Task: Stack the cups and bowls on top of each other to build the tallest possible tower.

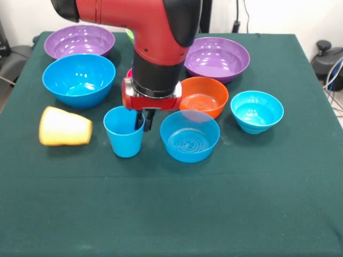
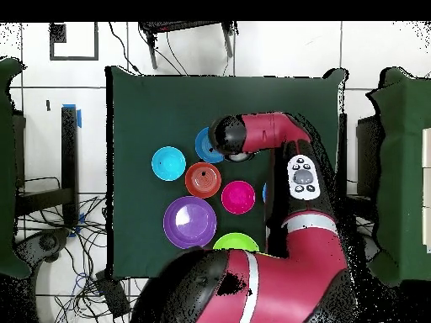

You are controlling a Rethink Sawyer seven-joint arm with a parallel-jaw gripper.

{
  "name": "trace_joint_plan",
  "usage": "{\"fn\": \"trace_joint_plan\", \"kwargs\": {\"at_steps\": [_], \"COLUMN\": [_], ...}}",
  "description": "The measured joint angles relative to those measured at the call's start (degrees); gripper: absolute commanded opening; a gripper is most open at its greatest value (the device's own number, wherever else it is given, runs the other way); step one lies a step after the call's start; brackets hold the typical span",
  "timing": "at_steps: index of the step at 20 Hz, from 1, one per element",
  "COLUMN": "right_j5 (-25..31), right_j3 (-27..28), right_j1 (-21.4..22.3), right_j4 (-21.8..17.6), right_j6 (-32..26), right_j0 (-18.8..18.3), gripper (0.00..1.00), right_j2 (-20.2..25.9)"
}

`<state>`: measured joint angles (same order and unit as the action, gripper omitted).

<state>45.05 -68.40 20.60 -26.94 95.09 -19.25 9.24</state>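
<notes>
Hand (image 1: 143,122) at blue cup (image 1: 124,132) rim, one finger inside; grip state unclear; yellow cup (image 1: 65,127) toppled

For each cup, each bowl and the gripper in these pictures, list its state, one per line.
blue cup: upright, gripper fingers at its rim
yellow cup: lying on its side
blue bowls: three, upright, unstacked
purple bowls: two, upright
orange bowl: upright
pink bowl: upright
green bowl: upright
gripper: grip unclear
</notes>
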Motion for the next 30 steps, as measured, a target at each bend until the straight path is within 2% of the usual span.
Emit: {"fn": "trace_joint_plan", "kwargs": {"at_steps": [16, 26, 30], "right_j5": [3.95, 11.32, 12.06], "right_j3": [4.34, 12.84, 14.89], "right_j1": [-1.92, -5.53, -6.33], "right_j4": [0.49, 0.42, 0.37], "right_j6": [0.0, 0.0, 0.0], "right_j0": [3.84, 6.33, 6.48], "gripper": [0.0, 0.0, 0.0], "right_j2": [0.26, 0.31, 0.71]}}
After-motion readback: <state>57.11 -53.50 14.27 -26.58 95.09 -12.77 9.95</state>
